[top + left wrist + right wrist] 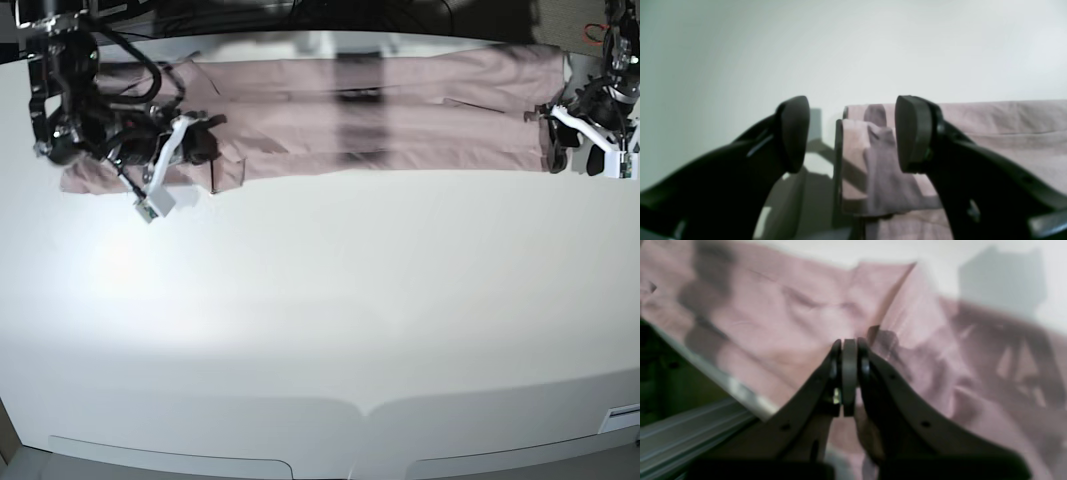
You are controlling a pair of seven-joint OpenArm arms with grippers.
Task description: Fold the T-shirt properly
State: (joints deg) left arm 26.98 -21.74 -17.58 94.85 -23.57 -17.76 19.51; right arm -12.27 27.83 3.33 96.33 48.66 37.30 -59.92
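The dusty-pink T-shirt (380, 115) lies as a long folded band along the far side of the white table (320, 320). My right gripper (205, 135) is over its left end. In the right wrist view the gripper (848, 351) has its fingers pressed together, and the wrinkled fabric (773, 323) rises in a crease to the tips. My left gripper (553, 140) is at the shirt's right end. In the left wrist view it (853, 133) is open, straddling the folded edge of the shirt (1007, 133) well above the table. No label patch shows.
The table's far metal edge (740, 390) runs just beside my right gripper, with dark space beyond it. Cables and dark gear (250, 15) lie behind the table's far edge. The wide white tabletop stretches toward the front.
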